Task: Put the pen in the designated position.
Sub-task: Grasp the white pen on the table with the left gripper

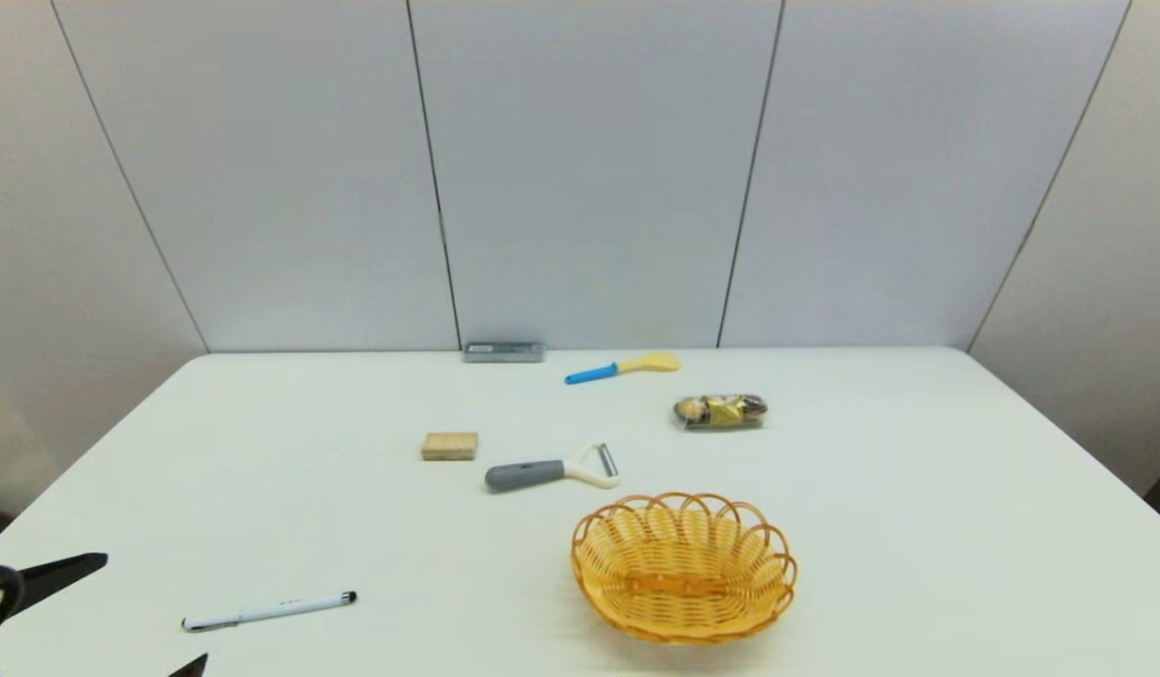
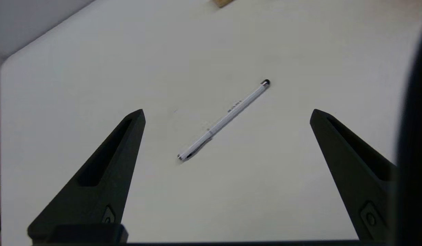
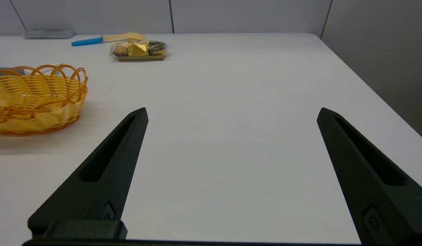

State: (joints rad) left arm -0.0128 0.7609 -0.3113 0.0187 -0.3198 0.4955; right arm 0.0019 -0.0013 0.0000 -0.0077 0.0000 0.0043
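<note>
lying flat on the white table [image 1: 918,489] near its front left corner, the pen [image 1: 269,611] points its black tip toward the robot's right and its silver-grey end toward the left, well apart from everything else; the left gripper [image 2: 226,114] hangs above it with its two black fingers [image 2: 108,160] spread wide, the pen showing between them and touched by neither, and in the head view only the finger tips show at the table's front left edge; the right gripper [image 3: 231,112] is also spread wide over bare table on the right side, holding nothing, with the woven yellow basket [image 3: 33,102] off to its side; farther back sit a grey-handled peeler [image 1: 552,470], a small tan block [image 1: 449,446], a wrapped snack pack [image 1: 720,412], a blue-handled yellow spoon [image 1: 622,368] and a grey case [image 1: 504,352] against the wall
</note>
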